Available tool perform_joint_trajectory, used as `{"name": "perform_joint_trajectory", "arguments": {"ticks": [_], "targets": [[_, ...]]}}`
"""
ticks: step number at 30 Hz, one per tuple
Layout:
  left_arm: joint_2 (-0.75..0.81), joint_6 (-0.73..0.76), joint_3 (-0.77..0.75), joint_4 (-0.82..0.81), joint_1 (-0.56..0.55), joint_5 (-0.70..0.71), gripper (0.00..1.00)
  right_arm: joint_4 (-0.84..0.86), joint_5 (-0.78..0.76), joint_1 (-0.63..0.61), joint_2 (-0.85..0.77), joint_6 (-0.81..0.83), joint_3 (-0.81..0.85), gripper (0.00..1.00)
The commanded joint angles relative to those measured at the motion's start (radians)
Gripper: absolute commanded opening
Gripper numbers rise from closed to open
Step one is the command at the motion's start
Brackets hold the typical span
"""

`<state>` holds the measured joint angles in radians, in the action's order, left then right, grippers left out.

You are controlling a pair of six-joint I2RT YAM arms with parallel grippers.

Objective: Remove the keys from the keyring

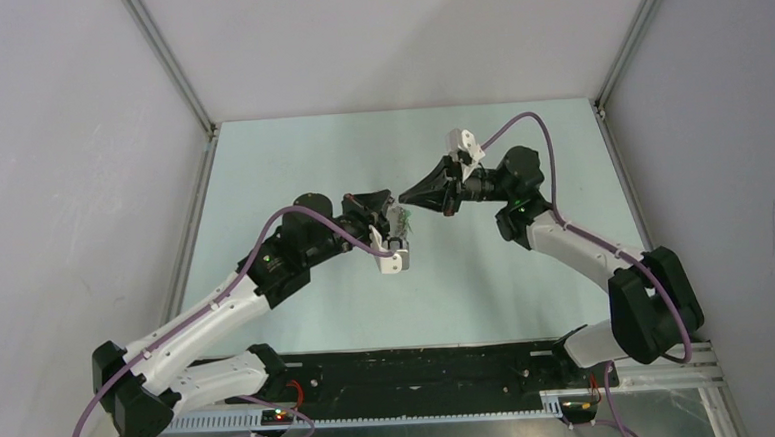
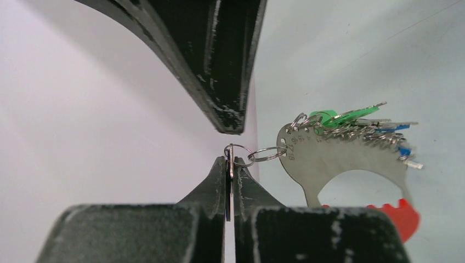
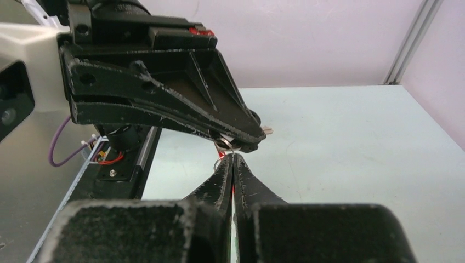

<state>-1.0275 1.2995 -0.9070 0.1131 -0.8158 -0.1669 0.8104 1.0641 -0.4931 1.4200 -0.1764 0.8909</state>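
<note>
Our left gripper (image 2: 231,162) pinches a small split ring (image 2: 248,155); the keys (image 2: 351,123) hang beside it, near what seems the red keyring (image 2: 404,217). Our right gripper (image 3: 233,157), pressed together, hovers close. The table (image 1: 528,291) edges lie well apart.

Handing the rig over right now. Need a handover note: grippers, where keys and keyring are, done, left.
Left gripper: shut on a small silver ring.
Right gripper: shut, tip right by that ring; grip on anything cannot be told.
Keys: one bunch, green and blue heads, on a silver plate linked by rings to the held ring. Red keyring partly shows below the plate.
Done: bunch held up between both arms; no loose key in view.
Left: free every key.
</note>
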Motion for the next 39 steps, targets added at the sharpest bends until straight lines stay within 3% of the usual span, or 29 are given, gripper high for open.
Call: {"name": "perform_joint_trajectory", "arguments": {"ticks": [1, 5, 8, 11, 16, 22, 33, 39], "targets": [[0.024, 0.001, -0.01, -0.082, 0.005, -0.009, 0.0, -0.074, 0.022, 0.007, -0.049, 0.044, 0.071, 0.1], [0.026, 0.0, -0.021, -0.082, 0.005, -0.022, 0.0, -0.173, -0.023, -0.009, -0.063, 0.165, 0.07, 0.22], [0.029, 0.008, -0.024, -0.082, 0.006, -0.03, 0.0, -0.191, -0.032, -0.018, -0.065, 0.205, 0.07, 0.26], [0.035, 0.021, -0.024, -0.079, 0.003, -0.033, 0.0, -0.197, -0.032, -0.022, -0.056, 0.222, 0.071, 0.35], [0.04, 0.04, -0.027, -0.07, 0.001, -0.032, 0.0, -0.186, -0.02, -0.037, -0.044, 0.226, 0.071, 0.37], [0.041, 0.054, -0.052, -0.046, -0.006, -0.039, 0.0, -0.233, -0.007, -0.068, -0.051, 0.294, 0.071, 0.47], [0.036, 0.057, -0.067, -0.039, -0.028, -0.053, 0.0, -0.229, -0.002, -0.08, -0.052, 0.294, 0.072, 0.45], [0.033, 0.057, -0.071, -0.039, -0.031, -0.039, 0.0, -0.236, 0.027, -0.076, -0.06, 0.293, 0.072, 0.34]]}}
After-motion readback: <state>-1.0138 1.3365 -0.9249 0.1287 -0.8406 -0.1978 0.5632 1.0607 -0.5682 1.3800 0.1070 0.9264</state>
